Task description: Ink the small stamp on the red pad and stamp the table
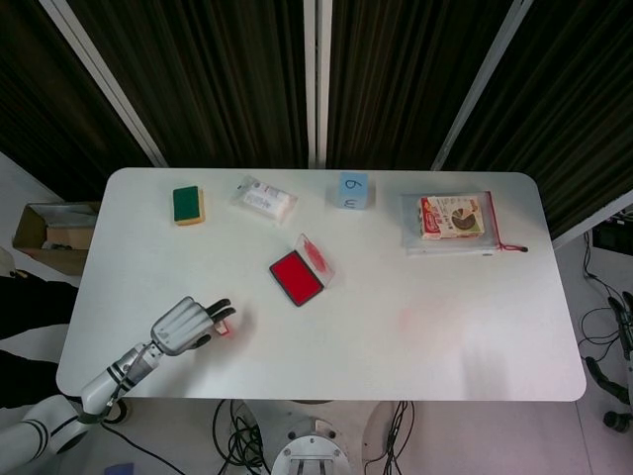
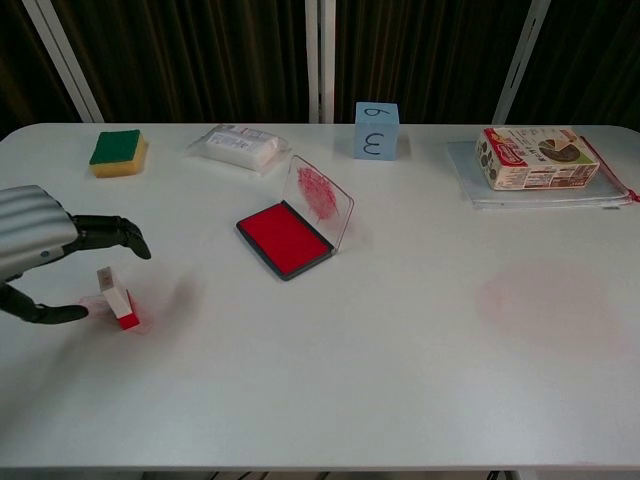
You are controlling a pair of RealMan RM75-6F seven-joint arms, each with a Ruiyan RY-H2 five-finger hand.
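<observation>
The small stamp (image 2: 115,297), white with a red base, stands tilted on the table near the front left corner; the head view shows the small stamp (image 1: 226,326) between my fingers and thumb. My left hand (image 2: 40,250) is spread around it, the fingers (image 2: 120,233) hovering above and apart from it. The thumb reaches the stamp's left side at table level; I cannot tell whether it touches. The red ink pad (image 2: 283,237) lies open mid-table, with its clear lid (image 2: 322,195) raised and smeared red. The right hand is at the right edge of the head view.
Along the far edge lie a green-yellow sponge (image 2: 118,151), a white packet (image 2: 237,147), a blue cube (image 2: 376,130) and a printed box (image 2: 535,158) on a clear pouch. A faint pink smudge (image 2: 545,295) marks the table at right. A cardboard box (image 1: 49,236) sits off the left edge.
</observation>
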